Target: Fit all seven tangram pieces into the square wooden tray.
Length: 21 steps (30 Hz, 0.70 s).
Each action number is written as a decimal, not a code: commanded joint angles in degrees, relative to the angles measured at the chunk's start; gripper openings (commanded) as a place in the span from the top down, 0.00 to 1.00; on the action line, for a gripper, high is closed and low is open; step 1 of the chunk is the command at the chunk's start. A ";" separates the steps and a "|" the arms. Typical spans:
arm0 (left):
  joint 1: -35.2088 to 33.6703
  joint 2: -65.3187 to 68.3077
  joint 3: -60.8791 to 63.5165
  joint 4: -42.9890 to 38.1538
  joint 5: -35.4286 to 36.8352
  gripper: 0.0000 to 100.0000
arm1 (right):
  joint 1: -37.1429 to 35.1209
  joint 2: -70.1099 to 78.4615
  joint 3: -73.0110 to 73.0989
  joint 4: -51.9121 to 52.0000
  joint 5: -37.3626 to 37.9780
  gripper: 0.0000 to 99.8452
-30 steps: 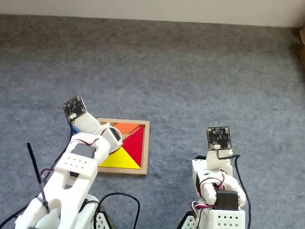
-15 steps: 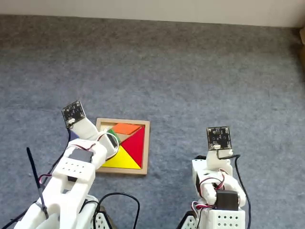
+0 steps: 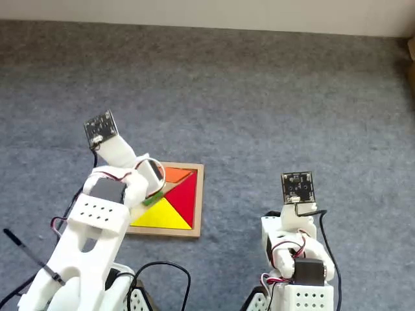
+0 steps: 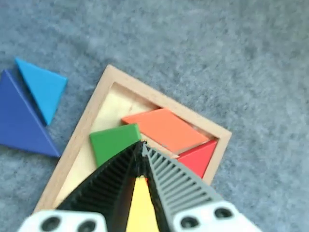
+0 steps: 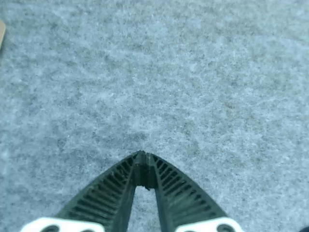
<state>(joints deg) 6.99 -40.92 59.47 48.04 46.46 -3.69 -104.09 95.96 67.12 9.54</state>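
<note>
The square wooden tray [image 4: 164, 98] lies on grey carpet and holds a green square [image 4: 112, 143], an orange parallelogram [image 4: 164, 128], a red triangle [image 4: 201, 157] and a yellow triangle [image 4: 141, 208]. A light blue triangle [image 4: 41, 87] and a dark blue triangle [image 4: 19, 121] lie on the carpet just outside one side of the tray. My left gripper [image 4: 141, 146] is shut, empty, its tips over the seam between the green square and the orange piece. From above, the left arm [image 3: 107, 201] covers the far-left part of the tray [image 3: 199, 194]. My right gripper [image 5: 140, 166] is shut over bare carpet.
The right arm [image 3: 297, 223] stands well to the right of the tray. Grey carpet stretches beyond and to the right of the tray, with a pale wall strip [image 3: 207, 10] at the far edge. Black cables [image 3: 162, 269] trail at the base of the left arm.
The left arm has shifted over the tray, its wrist dipping towards me and then rising again. The green square now peeks out nearer the yellow triangle. The right arm has not moved.
</note>
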 commanded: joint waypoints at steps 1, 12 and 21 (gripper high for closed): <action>0.84 -0.13 2.86 -10.81 -0.18 0.99 | 0.75 -0.57 5.41 -1.19 -0.62 1.00; 2.07 -0.13 17.45 -23.65 -4.13 0.99 | 0.75 -0.57 5.41 -1.19 -0.62 1.00; 1.63 -0.66 19.56 -21.19 -6.24 0.99 | 0.75 -0.57 5.41 -1.19 -0.62 1.00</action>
<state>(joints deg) 7.43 -41.63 79.25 24.75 40.75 -3.69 -104.09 95.96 67.12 9.54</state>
